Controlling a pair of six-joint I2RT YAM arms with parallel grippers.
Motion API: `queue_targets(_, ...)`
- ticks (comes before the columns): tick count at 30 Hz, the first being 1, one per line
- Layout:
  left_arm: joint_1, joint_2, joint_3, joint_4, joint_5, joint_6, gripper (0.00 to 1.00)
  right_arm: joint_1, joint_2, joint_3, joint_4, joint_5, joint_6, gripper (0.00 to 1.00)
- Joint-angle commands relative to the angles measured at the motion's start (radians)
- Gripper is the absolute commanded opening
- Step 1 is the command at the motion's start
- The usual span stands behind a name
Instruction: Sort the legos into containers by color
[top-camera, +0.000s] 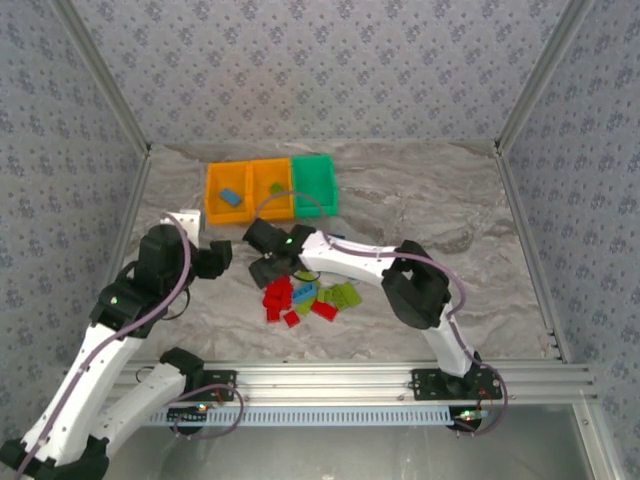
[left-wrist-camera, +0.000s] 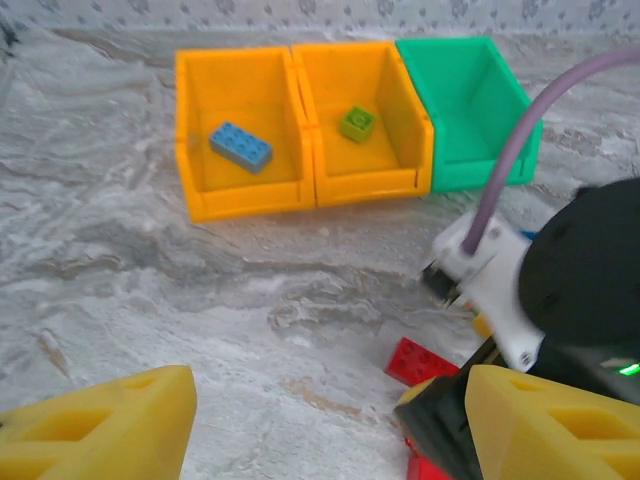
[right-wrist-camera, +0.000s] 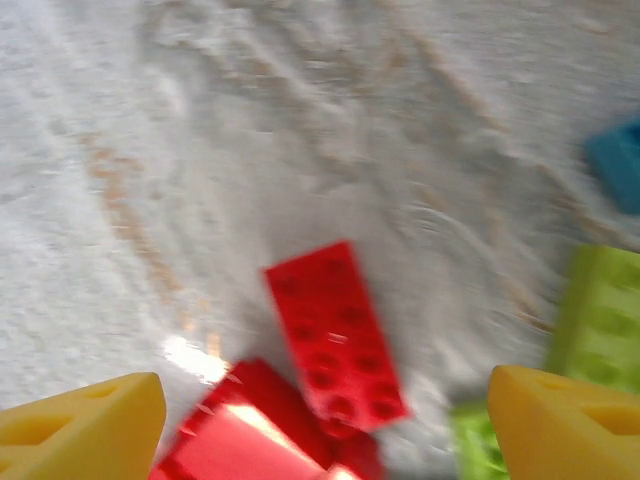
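Reaching across the marbled table (top-camera: 420, 200), my right arm (top-camera: 350, 258) bends in over the legos (top-camera: 305, 297) heaped at the table's centre, while my left arm (top-camera: 150, 280) hangs just beside the heap on its left. At the far side three joined bins stand in a row. The left orange bin (left-wrist-camera: 190, 130) holds a blue brick (left-wrist-camera: 240, 146), the middle orange bin (left-wrist-camera: 400, 100) holds a lime brick (left-wrist-camera: 357, 123), and the green bin (left-wrist-camera: 470, 100) closes the right end.

My right gripper (right-wrist-camera: 325, 405) is spread wide and holds nothing. It hangs low above a red brick (right-wrist-camera: 335, 335), a two-by-four lying directly between my fingers. The brick's long axis runs away from my wrist camera, leaning a little left at the far end, so it crosses the line on which the fingers close, and they would meet its long sides. Its near end overlaps another red piece (right-wrist-camera: 250, 420), which I judge may drag along.

My left gripper (left-wrist-camera: 330, 425), likewise wide apart and empty, faces the bins. The right hand is the nearer one to this brick. A straight descent with a slight wrist turn looks enough. The wrist picture is blurred, so I cannot tell finer contact.
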Motion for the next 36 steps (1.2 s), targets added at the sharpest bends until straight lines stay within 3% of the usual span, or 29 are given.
queue_targets(1,0.0,-0.034,0.02,-0.038,-0.055,-0.006,0.76,-0.009,0.086,0.085,-0.064,-0.006,-0.026,0.87)
queue_targets(7,0.0,-0.05,0.016,-0.063,-0.043,0.004,0.99,-0.016,0.173,0.147,-0.117,0.013,-0.015,0.85)
queue_targets(20,0.0,-0.049,-0.016,-0.024,0.003,0.03,0.99,-0.041,0.164,0.151,-0.107,-0.019,-0.008,0.45)
queue_targets(36,0.0,-0.031,-0.021,0.0,0.072,0.067,0.99,-0.142,-0.04,0.147,-0.006,0.116,-0.04,0.3)
